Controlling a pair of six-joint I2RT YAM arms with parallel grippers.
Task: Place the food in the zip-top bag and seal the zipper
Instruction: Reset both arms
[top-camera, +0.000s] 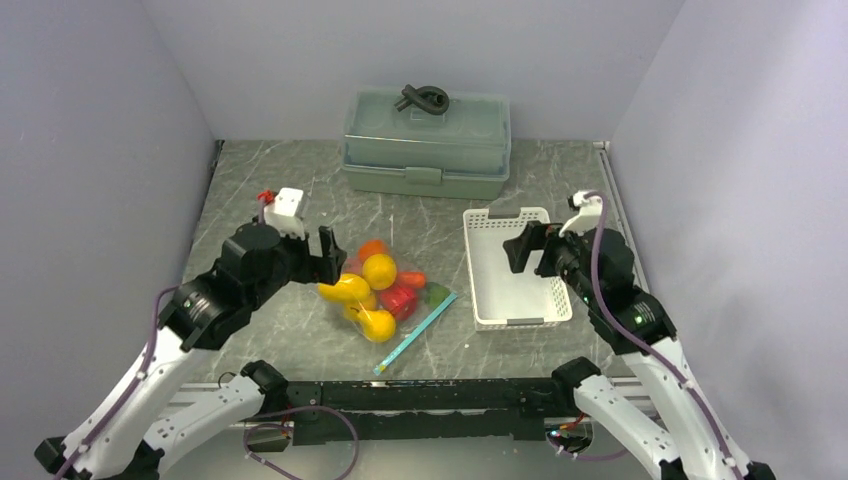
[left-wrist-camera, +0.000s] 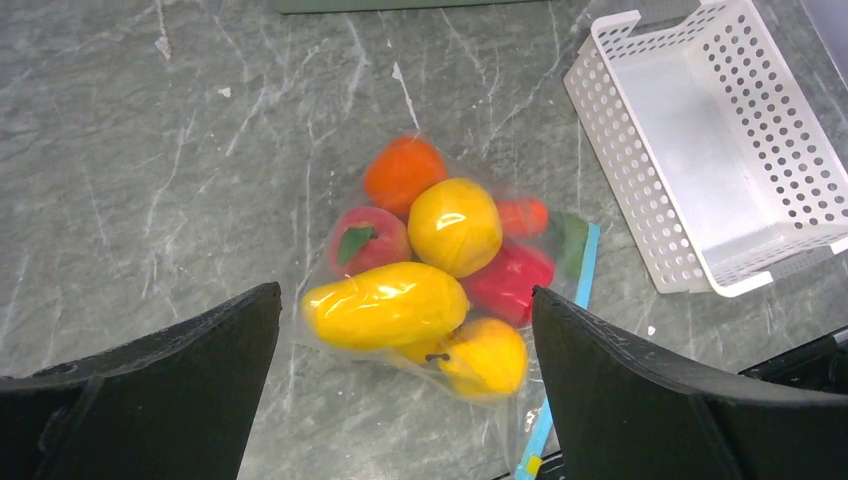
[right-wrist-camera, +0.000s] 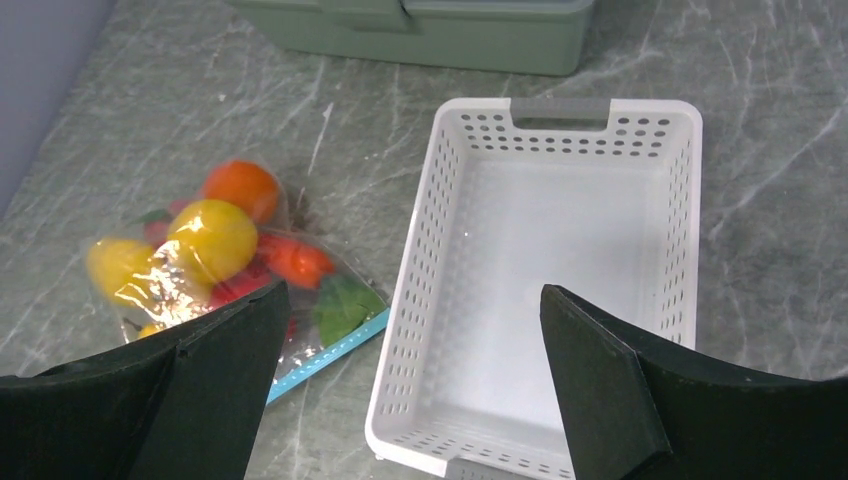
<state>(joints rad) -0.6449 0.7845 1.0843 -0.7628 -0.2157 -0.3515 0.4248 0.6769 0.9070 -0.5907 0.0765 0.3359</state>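
All toy fruits and vegetables (top-camera: 375, 290) inside clear soft zip-top bag (left-wrist-camera: 505, 405), laid on grey marbled counter (top-camera: 270, 200). Released, nothing held — left end effector (left-wrist-camera: 405, 295), right end effector (right-wrist-camera: 412, 290). Sealing looks done: thin teal-blue zipper strip (top-camera: 416, 334) closed.

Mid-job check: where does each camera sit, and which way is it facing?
Top external: above and behind the arms, looking down and forward across the table to the lidded box; both arms show.
Left wrist: on the left arm, looking down at the zip-top bag of food; its open left fingers frame the bottom.
Right wrist: on the right arm, looking down into the white basket; its open right fingers frame the bottom.
Shared: both wrist views show bag and basket.
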